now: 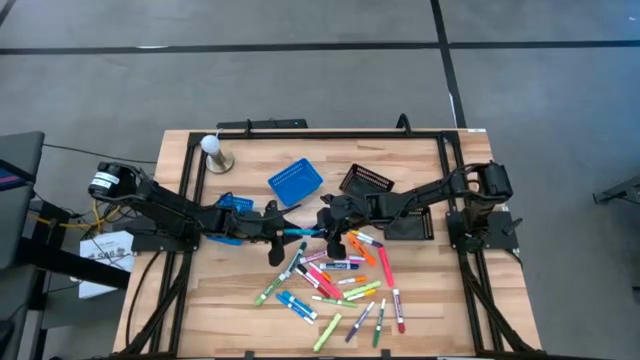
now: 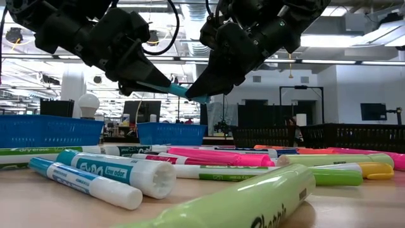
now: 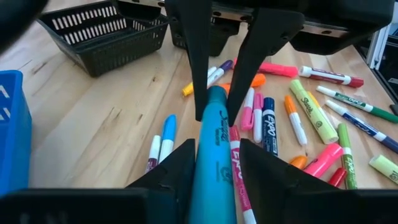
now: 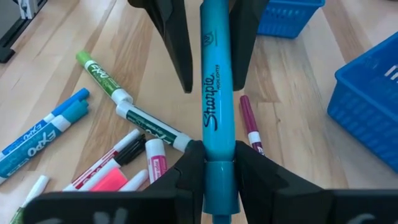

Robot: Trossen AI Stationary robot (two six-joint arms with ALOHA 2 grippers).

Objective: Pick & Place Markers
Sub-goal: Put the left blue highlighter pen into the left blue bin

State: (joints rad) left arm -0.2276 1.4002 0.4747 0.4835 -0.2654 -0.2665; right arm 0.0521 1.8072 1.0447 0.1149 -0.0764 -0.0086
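A teal Sharpie marker (image 1: pixel 299 233) hangs in the air between my two grippers, above the pile of markers (image 1: pixel 340 282) that lies flat on the wooden table. My right gripper (image 4: pixel 219 167) is shut on one end of it. My left gripper (image 3: pixel 216 163) has its fingers on either side of the other end; a narrow gap shows at one finger, with a pink marker on the table showing through it. In the low view the teal marker (image 2: pixel 180 90) slopes slightly down from the left gripper (image 2: pixel 147 81) to the right gripper (image 2: pixel 204 95). My right gripper pinches the teal marker between its two fingers near one end, at a seam in the barrel (image 4: pixel 217 155). It comes slanting down from the table's right. The marker is lifted clear and sticks out beyond the fingertips toward the left gripper. My left gripper has one finger (image 3: pixel 184 167) against the marker's other end (image 3: pixel 210 155); the other finger (image 3: pixel 264 171) stands just off it.
Two blue baskets (image 1: pixel 296 182) (image 1: pixel 235 205) sit left of centre. Two black mesh baskets (image 1: pixel 366 181) (image 1: pixel 415 226) sit on the right, under the right arm. A white bulb on a round base (image 1: pixel 213 150) stands at the far left corner. Markers cover the near middle.
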